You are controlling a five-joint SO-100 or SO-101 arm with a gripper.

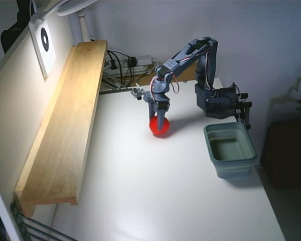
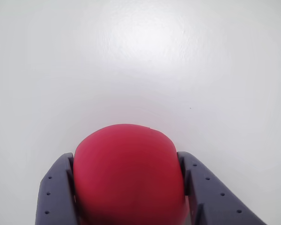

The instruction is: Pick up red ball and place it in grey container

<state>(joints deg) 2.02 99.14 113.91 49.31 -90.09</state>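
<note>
The red ball (image 1: 155, 128) rests on the white table, left of the grey container (image 1: 235, 167). My gripper (image 1: 160, 124) reaches down over the ball from above. In the wrist view the red ball (image 2: 129, 173) fills the gap between the two blue-grey fingers (image 2: 56, 192), and both press against its sides, which look slightly flattened. My gripper (image 2: 126, 157) is shut on the ball. Whether the ball still touches the table cannot be told. The container stands open-topped at the right of the fixed view, a good hand's width from the ball.
A long wooden shelf (image 1: 65, 125) runs along the left side of the table. Cables and a power strip (image 1: 128, 65) lie at the back behind the arm. The arm's base (image 1: 218, 103) is clamped just behind the container. The table's right edge is near the container.
</note>
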